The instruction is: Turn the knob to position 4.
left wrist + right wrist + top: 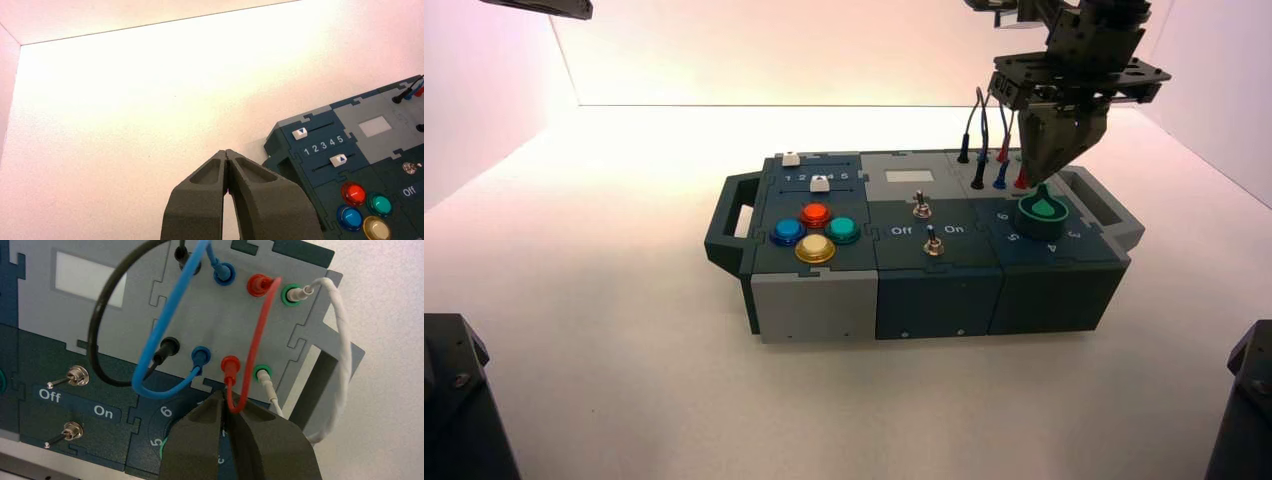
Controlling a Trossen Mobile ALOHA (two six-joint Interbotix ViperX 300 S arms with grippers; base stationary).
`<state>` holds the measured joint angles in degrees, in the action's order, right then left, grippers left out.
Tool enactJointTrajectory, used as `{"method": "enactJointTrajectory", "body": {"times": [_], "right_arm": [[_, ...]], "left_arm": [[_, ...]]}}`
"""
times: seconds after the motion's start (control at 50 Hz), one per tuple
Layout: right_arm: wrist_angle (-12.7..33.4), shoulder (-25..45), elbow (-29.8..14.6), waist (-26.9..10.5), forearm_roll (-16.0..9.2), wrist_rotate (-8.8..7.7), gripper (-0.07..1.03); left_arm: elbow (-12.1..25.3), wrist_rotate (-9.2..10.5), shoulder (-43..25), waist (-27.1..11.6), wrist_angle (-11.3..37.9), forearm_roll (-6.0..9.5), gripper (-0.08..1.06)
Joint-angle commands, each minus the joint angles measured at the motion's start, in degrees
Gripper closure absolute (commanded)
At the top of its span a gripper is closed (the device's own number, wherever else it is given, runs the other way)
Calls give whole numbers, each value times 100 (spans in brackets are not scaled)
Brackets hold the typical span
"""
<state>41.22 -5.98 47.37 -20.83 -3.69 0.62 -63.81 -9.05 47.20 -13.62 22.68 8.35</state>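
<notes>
The teal-green knob [1042, 214] sits on the box's right end, inside a curved dial. The white "4" [1052, 247] is printed at the dial's near side, between "5" and "3". My right gripper [1039, 178] hangs just above the knob's far side with its fingers shut and empty. In the right wrist view the gripper [223, 395] hides nearly all of the knob. Only a green sliver [162, 450] shows beside "5" and "6", and the "4" is hidden. My left gripper [226, 152] is shut and empty, parked high, left of the box.
Black, blue, red and white wires [150, 340] loop between sockets just behind the dial, and the red loop [239, 402] lies at my right fingertips. Two toggle switches [75, 376] stand by "Off/On". Coloured buttons [815, 232] and two sliders [320, 147] are on the box's left end.
</notes>
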Motion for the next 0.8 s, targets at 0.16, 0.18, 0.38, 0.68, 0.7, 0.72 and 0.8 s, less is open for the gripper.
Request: {"method": "enactJointTrajectory", "body": {"times": [0.16,0.18,0.38,0.68,0.7,0.72,0.8], "right_arm": [[53,-202,-9,53,35,18,99],[62,-202,0,44,35,9,99],[114,-202,53,44,35,9,99],[316,-299,88,44,35,0,99],[334,-316,88,44,35,0,99],[343,-343,97,44,35,0,99],[360,-404,132,44,35,-9,99]], "left_arm": [[167,-9,-9,-26,-35,9,101],[167,-9,-9,-26,-35,9,101],[167,0,-9,-26,-44,9,101],[167,0,-18,-26,-44,9,101],[167,-9,-9,-26,-44,9,101],[167,-9,-9,-26,-44,9,101],[167,0,-9,-35,-35,9,101]]}}
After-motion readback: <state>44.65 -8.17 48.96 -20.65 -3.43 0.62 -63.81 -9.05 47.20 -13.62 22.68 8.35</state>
